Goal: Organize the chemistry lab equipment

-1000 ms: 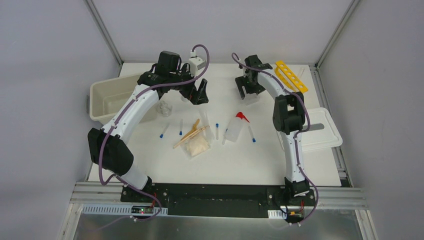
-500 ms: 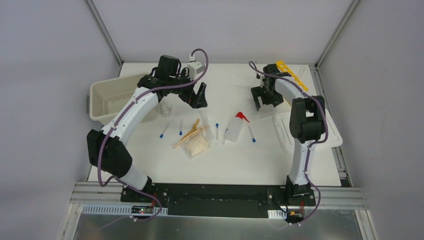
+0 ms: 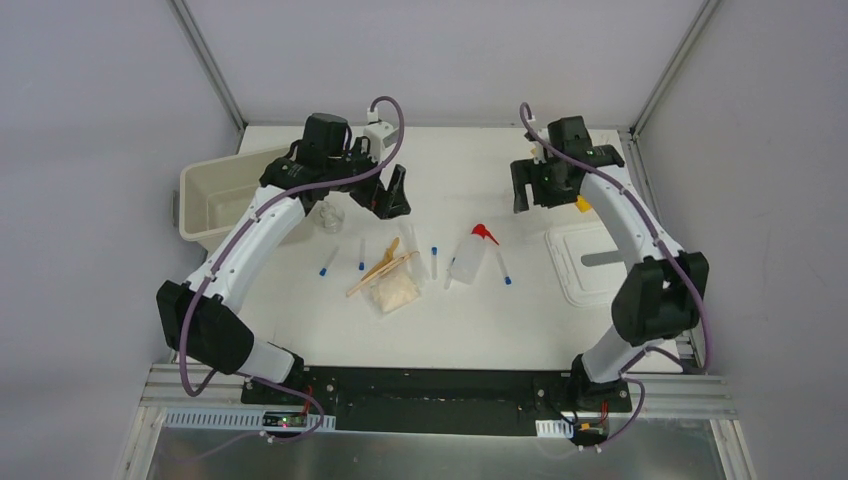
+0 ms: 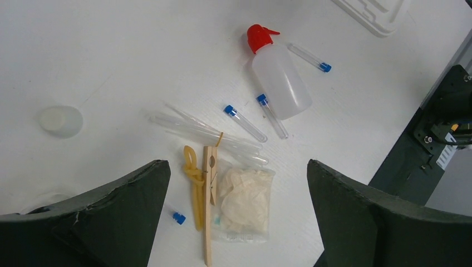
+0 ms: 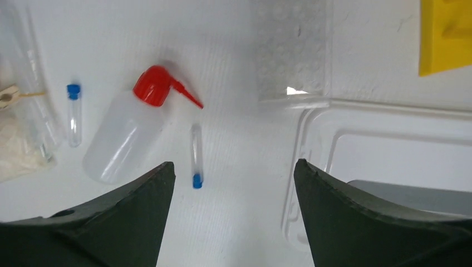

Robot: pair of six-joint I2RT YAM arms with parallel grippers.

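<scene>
From above, my left gripper [image 3: 392,195] hangs over the far middle of the table [image 3: 450,330], jaws wide and empty. My right gripper [image 3: 528,192] hovers at the far right, also spread, holding nothing. The equipment lies loose across the middle: blue-capped tubes [image 3: 361,254], wooden sticks [image 3: 382,266] resting on a beige packet [image 3: 393,293], and the squeeze bottle [image 3: 468,256] on its side. The beaker [image 3: 329,216] stands just left of my left gripper, and the cream bin [image 3: 215,205] sits further left. The white lid [image 3: 600,260] lies on the right. My right arm hides most of the yellow rack [image 3: 582,203].

Through my left wrist, between my fingers [image 4: 111,222], I look down on sticks, packet, tubes and bottle together. I judge I am held high to choose the next pick.

Through my right wrist, one tube [image 5: 196,154] lies just right of the bottle, not touching it, with the rack's corner far right. That tube probably belongs in the rack's holes, and wide jaws suit straddling it.
</scene>
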